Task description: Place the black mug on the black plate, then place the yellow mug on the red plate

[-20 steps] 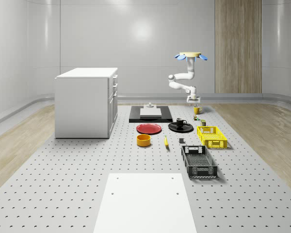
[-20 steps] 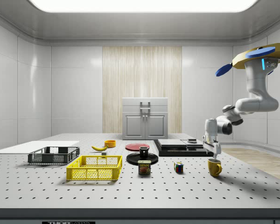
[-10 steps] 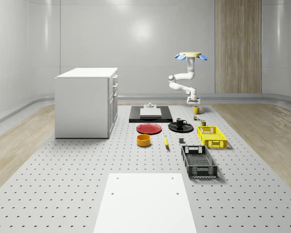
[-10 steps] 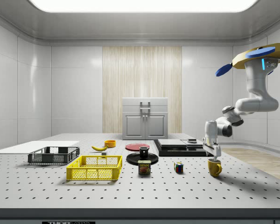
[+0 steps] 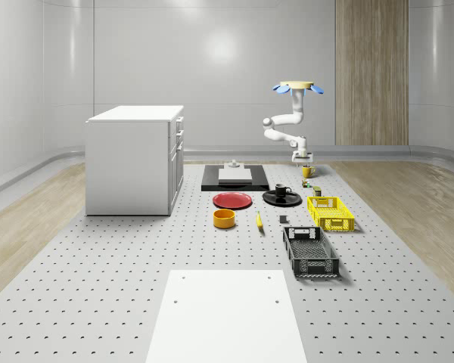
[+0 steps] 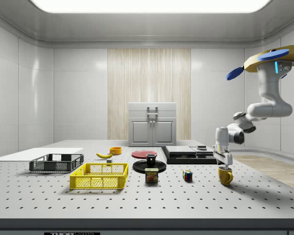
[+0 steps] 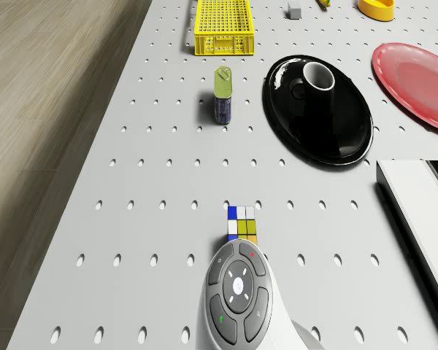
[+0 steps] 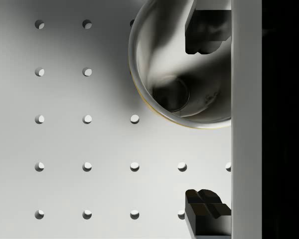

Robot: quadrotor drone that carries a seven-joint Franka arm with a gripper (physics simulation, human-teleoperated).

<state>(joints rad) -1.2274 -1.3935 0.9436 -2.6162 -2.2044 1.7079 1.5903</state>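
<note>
The drone hovers high above the far corner of the surface, at the side view's right, its arm bent down and back toward the yellow mug. The pincer hangs right at the mug's rim, pointing straight down. From the wrist, its two dark fingers stand wide apart, released: one reaches over the mug's mouth and the other sits well outside the rim, so the mug wall lies between them, ungripped. The mug stands upright on the surface, handle toward the side view's right.

The black mug already sits upright on the black plate. Just beside that plate, toward the whole-scene view's left, lies the red plate, bare. The yellow mug is well apart from the red plate, beyond the black plate.

Between the two mugs, a small coloured cube rests on the surface, and a tin lies near the black plate. Further along are a yellow crate, a black crate, a yellow bowl and a banana. A white cabinet stands at the whole-scene view's left.
</note>
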